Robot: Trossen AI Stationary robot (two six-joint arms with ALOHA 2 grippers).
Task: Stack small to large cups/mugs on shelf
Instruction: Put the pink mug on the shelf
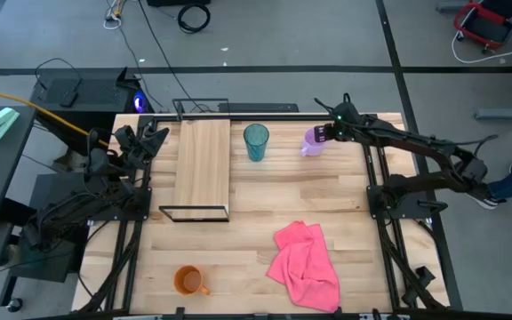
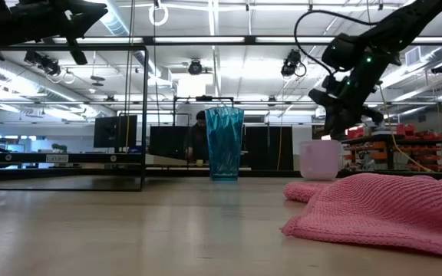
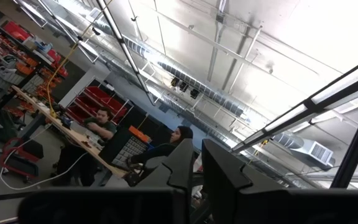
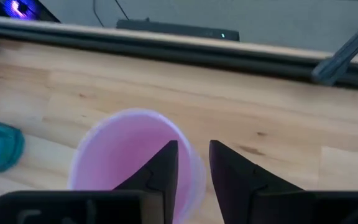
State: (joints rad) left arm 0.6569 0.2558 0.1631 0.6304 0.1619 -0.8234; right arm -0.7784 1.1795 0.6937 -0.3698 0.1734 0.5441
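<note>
The purple mug (image 1: 314, 141) stands upright on the bench (image 1: 265, 191), near the far edge. The right tool (image 4: 193, 168) is right at this mug. In the right wrist view its two dark fingers (image 4: 160, 174) straddle the mug's rim, one inside the mug and one outside, with a small gap between them. I cannot tell if they are squeezing the rim yet. In the low view the right tool (image 2: 336, 123) hangs just above the mug (image 2: 320, 159). The teal tumbler (image 1: 256, 141) stands upright just beside the purple mug, between it and the shelf (image 1: 204, 169). The shelf is a light wood plank with a thin black wire frame, and it lies on the other side of the tumbler from the purple mug. Nothing is on the shelf. The orange mug (image 1: 188, 281) is well apart from the purple mug, near the front edge of the bench. The pink cloth (image 1: 305, 264) lies crumpled on the bench, also toward the front edge, between the orange mug's side and the purple mug's side. The left tool (image 1: 152, 135) waits beyond the shelf, far from the purple mug, at the bench's edge. In the left wrist view its fingers (image 3: 182, 168) sit close together, and it holds nothing.
</note>
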